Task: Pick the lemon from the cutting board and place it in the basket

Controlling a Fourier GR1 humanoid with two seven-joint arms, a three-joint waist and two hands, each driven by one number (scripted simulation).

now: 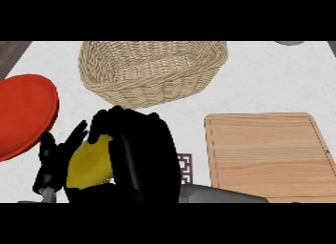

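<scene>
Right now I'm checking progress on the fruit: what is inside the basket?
The basket shows only its woven bottom and walls, though its near wall hides a strip of the floor. The lemon is outside it, held in the right robot hand.

At twelve o'clock I see a basket (153,71) of rough woven wicker, and at three o'clock a cutting board (272,155) of smooth, pale, matt wood with visible grain. The red plate (15,116) at nine o'clock looks smooth, the lemon (92,162) has a smooth yellow skin, and the counter (269,86) is a matt white, faintly mottled surface.
</scene>
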